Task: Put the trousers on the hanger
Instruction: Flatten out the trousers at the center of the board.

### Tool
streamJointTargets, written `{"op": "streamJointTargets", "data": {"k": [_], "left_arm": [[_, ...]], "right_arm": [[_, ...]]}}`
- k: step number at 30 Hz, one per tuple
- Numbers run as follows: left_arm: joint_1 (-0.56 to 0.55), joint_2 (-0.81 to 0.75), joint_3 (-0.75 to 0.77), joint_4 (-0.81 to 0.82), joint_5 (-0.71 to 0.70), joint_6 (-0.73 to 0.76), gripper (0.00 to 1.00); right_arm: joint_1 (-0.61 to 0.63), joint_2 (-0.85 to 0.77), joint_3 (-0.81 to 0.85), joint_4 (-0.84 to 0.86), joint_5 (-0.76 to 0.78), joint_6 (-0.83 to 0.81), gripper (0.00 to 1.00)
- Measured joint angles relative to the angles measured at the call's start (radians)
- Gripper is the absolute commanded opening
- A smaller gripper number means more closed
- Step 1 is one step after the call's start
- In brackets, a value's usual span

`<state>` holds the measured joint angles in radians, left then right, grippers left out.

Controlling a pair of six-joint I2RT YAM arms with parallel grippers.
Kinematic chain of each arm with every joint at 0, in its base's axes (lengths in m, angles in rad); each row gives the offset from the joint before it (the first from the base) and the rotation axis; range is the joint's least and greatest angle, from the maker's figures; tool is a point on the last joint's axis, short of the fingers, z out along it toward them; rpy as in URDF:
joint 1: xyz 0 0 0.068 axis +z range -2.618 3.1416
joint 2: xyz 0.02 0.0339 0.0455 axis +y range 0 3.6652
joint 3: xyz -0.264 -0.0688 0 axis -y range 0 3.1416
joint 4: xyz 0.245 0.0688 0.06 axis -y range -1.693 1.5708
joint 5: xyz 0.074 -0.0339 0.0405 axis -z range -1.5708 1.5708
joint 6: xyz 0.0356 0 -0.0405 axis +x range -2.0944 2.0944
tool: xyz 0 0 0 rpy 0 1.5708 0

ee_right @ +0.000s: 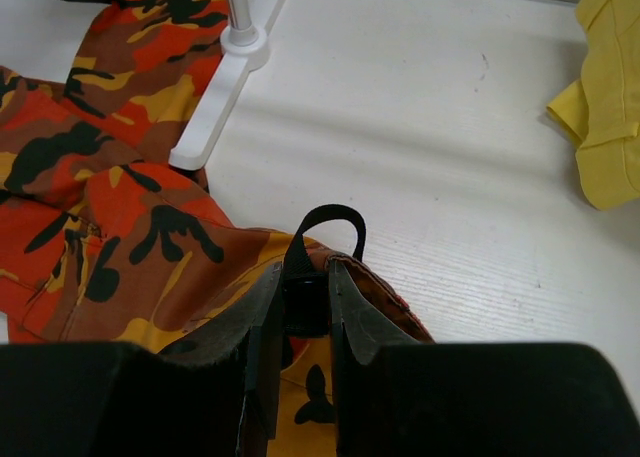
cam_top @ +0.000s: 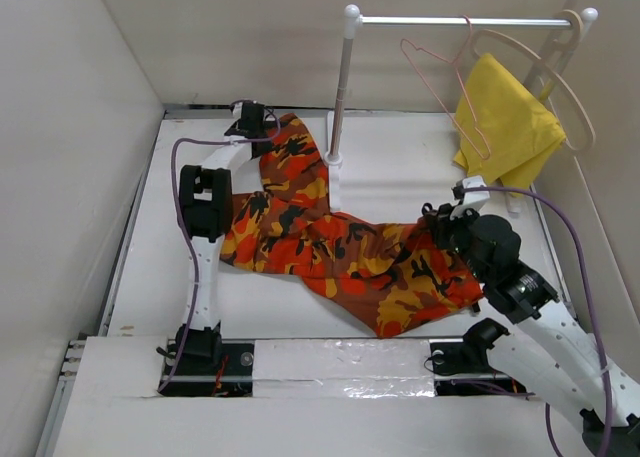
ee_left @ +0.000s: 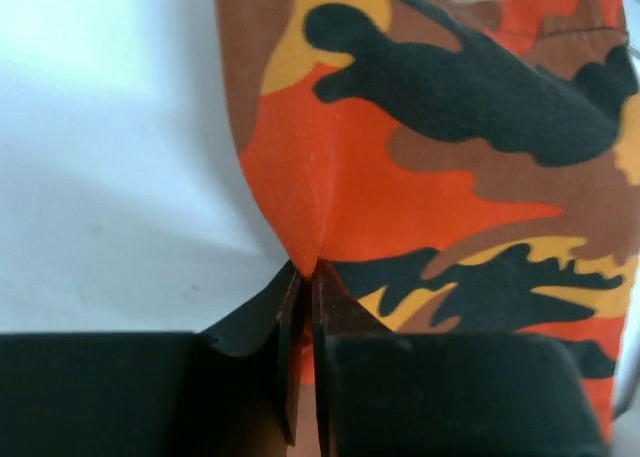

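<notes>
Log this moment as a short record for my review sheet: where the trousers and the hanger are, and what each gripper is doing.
trousers: lying spread across the table
hanger: bare, hooked on the rail, apart from the trousers
left gripper: shut on the fabric edge at the far leg end
right gripper: shut on a black loop at the trousers' near end
also on the rail: wooden hanger with a yellow cloth
task status: trousers not yet on the hanger
</notes>
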<state>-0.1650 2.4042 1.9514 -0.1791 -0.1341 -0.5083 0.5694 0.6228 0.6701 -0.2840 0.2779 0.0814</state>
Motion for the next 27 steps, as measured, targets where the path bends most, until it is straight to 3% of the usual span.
{"op": "streamJointTargets", "data": {"k": [5, 12, 15, 18, 20, 24, 27], "left_arm": [[0.004, -0.060, -0.122, 0.069, -0.007, -0.036, 0.00], [0.145, -0.533, -0.818, 0.182, -0.040, -0.178, 0.00], [0.204, -0.723, -1.015, 0.171, -0.114, -0.229, 0.00], [0.211, -0.877, -1.122, 0.148, -0.191, -0.241, 0.60], [0.213, -0.930, -1.130, 0.136, -0.190, -0.247, 0.67], [0.181, -0.946, -1.075, 0.098, -0.192, -0.242, 0.68], [0.135, -1.043, -1.117, 0.079, -0.193, -0.243, 0.68]], "right_arm": [[0.000, -0.030, -0.009, 0.001, -0.010, 0.000, 0.00], [0.000, -0.063, -0.036, 0.002, -0.047, 0.001, 0.00], [0.000, -0.062, -0.036, 0.001, -0.064, 0.002, 0.00], [0.000, -0.063, -0.036, -0.003, -0.080, 0.005, 0.00], [0.000, -0.073, -0.036, -0.002, -0.088, 0.005, 0.00], [0.001, -0.087, -0.035, -0.006, -0.108, 0.004, 0.00], [0.001, -0.096, -0.028, -0.025, -0.111, 0.001, 0.00]]}}
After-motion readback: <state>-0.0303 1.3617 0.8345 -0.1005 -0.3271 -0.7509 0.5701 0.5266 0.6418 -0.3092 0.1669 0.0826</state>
